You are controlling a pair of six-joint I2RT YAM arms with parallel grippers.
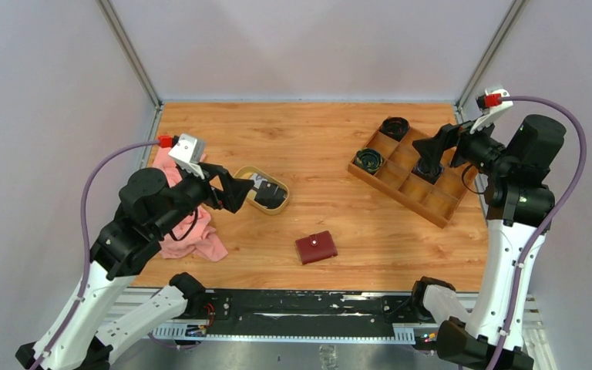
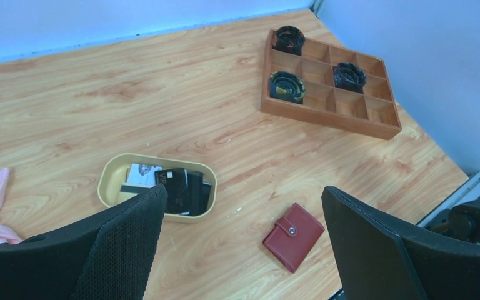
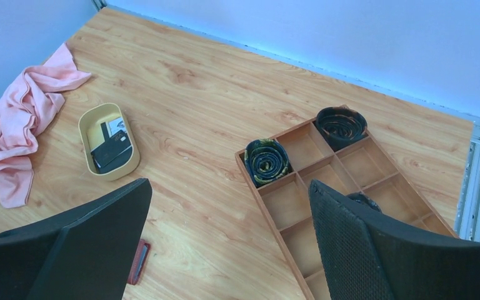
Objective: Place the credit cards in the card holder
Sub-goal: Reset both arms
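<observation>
The credit cards [image 1: 270, 191] [image 2: 176, 185] [image 3: 110, 147], black and white, lie stacked in an oval tan dish [image 1: 240, 174] [image 2: 110, 175] left of the table's middle. The card holder [image 1: 316, 247] [image 2: 293, 237] [image 3: 139, 262] is a dark red wallet, folded shut with its snap tab fastened, lying near the front edge. My left gripper [image 1: 240, 191] [image 2: 244, 250] hovers open just left of the dish, holding nothing. My right gripper [image 1: 432, 153] [image 3: 228, 244] hangs open and empty above the wooden tray at the right.
A brown wooden compartment tray [image 1: 440, 213] [image 2: 325, 114] [image 3: 265, 209] sits at the back right with three dark rolled items [image 1: 369, 160] [image 2: 287, 86] in its cells. A pink cloth [image 1: 200, 239] [image 3: 19, 125] lies crumpled at the left edge under the left arm.
</observation>
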